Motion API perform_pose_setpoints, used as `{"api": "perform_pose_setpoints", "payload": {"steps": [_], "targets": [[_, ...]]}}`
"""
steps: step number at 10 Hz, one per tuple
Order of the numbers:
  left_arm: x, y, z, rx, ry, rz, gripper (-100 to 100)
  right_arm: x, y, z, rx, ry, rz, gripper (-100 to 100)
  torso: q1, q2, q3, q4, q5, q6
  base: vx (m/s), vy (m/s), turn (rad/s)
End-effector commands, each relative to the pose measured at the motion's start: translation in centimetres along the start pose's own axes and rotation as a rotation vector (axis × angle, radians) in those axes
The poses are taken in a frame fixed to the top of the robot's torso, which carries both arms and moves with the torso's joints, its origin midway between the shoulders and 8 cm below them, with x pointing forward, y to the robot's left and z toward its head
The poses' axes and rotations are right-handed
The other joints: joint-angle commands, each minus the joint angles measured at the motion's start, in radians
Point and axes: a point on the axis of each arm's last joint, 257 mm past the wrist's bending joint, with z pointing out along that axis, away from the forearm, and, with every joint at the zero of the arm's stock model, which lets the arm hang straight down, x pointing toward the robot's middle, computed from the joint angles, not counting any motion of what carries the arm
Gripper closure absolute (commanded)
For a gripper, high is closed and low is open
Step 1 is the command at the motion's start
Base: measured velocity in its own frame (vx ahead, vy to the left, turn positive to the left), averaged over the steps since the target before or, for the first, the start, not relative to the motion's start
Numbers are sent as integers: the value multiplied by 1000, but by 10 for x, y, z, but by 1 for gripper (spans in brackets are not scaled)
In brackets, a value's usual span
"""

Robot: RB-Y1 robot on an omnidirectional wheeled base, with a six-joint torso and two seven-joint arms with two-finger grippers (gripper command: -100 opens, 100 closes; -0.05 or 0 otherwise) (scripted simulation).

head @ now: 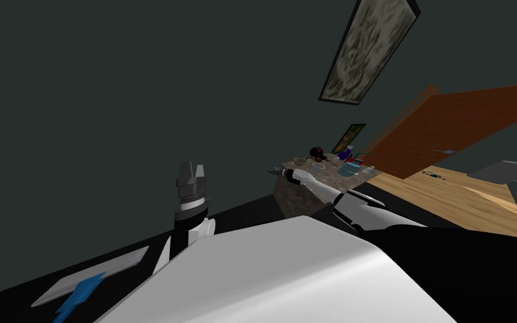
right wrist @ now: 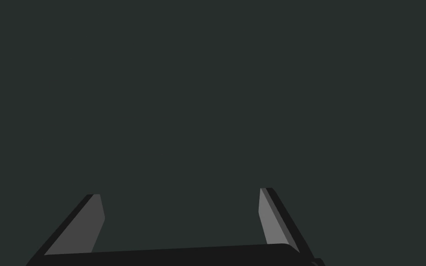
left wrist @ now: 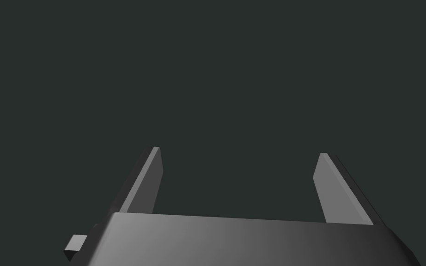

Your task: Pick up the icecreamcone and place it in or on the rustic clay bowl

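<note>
Dark wall [head: 111, 84], far table [head: 294, 196], its items [head: 330, 164] indistinct, left gripper [left wrist: 240, 151], right gripper [right wrist: 179, 191], fingers apart

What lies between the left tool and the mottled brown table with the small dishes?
Nothing. In the head view, the stretch from the open left tool to the mottled brown table is bare; only the dark wall shows behind it.
</note>
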Motion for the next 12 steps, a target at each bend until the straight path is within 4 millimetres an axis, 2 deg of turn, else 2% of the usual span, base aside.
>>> {"api": "perform_pose_setpoints", "payload": {"steps": [1,2,3,4,5,6,7,8,9,10,12], "targets": [[0,0,0,0,0,0,0,10,-22,-3,42,37,-8,-100,0,0,0,0,0,0,-9,-58,18],[0,0,0,0,0,0,0,14,-28,-5,54,45,-4,-100,1,0,0,0,0,0,-4,-30,1],[0,0,0,0,0,0,0,20,-51,-13,92,88,-37,-100,2,-1,0,0,0,0,-1,-46,33],[0,0,0,0,0,0,0,19,-49,-12,87,86,-38,-100,1,-1,0,0,0,0,-1,-63,16],[0,0,0,0,0,0,0,27,-61,-16,112,101,-29,-100,1,-1,-1,0,0,0,0,-32,2],[0,0,0,0,0,0,0,33,-84,-27,152,143,-57,-100,2,-1,-1,0,0,0,6,-54,26],[0,0,0,0,0,0,0,40,-95,-32,175,157,-49,-100,1,-2,-1,0,0,0,5,-56,14],[0,0,0,0,0,0,0,40,-95,-32,175,157,-49,-100,1,-2,-1,0,0,0,1,-27,-1],[0,0,0,0,0,0,0,51,-127,-49,235,209,-65,-100,3,-1,-1,0,0,0,4,-58,16],[0,0,0,0,0,0,0,51,-127,-49,235,209,-65,-100,1,-1,-1,0,0,0,6,-59,9],[0,0,0,0,0,0,0,65,-176,-83,328,293,-91,-100,0,-2,-1,0,0,0,22,-93,16]]}}
